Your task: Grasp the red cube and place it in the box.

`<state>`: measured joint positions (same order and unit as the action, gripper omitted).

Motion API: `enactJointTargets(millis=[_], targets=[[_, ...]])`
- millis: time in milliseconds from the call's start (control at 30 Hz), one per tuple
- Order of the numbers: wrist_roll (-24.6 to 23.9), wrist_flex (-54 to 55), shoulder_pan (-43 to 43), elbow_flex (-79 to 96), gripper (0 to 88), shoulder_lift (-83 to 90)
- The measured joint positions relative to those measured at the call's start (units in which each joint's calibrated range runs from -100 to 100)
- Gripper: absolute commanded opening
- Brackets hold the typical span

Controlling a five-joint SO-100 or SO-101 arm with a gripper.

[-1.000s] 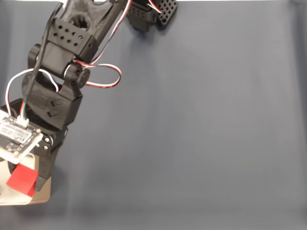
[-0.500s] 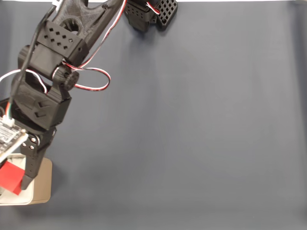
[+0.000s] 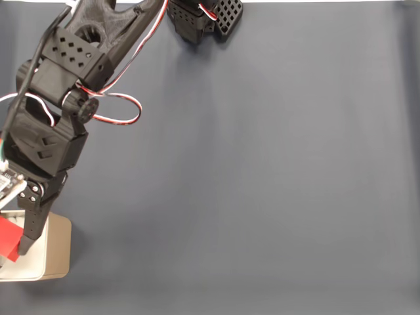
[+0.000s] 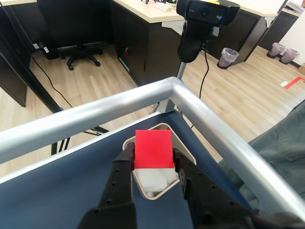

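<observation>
At the far left edge of the fixed view, low in the frame, the red cube was seen partly cut off by the picture border, held over the box, whose tan wall showed at the lower left corner. Above it, the black arm ran diagonally from the top of the frame down to that corner, with looped wires beside its joint; the blue-grey table cover took up the rest, to the right. In the wrist view, at lower centre, the gripper was seen with its fingers closed narrowly on the cube's two side faces, the cube sitting upright between them and directly above the box's white-lined opening. A silver rail crossed behind the box, with a black webcam mounted above it at the upper right. The release step appeared to be in hand: it would be done well if the cube were kept centred over the opening, lowered a little so that no bounce off the rim was risked, and the fingers then opened without a sideways drag.
</observation>
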<state>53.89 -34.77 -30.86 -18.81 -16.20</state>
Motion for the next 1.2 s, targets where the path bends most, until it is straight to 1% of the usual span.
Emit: enactJointTargets(millis=[200, 1200], targets=[[-0.3, 0.0, -1.0, 0.0, 8.2, 0.0], [-0.2, 0.0, -0.9, 0.0, 8.3, -1.0]])
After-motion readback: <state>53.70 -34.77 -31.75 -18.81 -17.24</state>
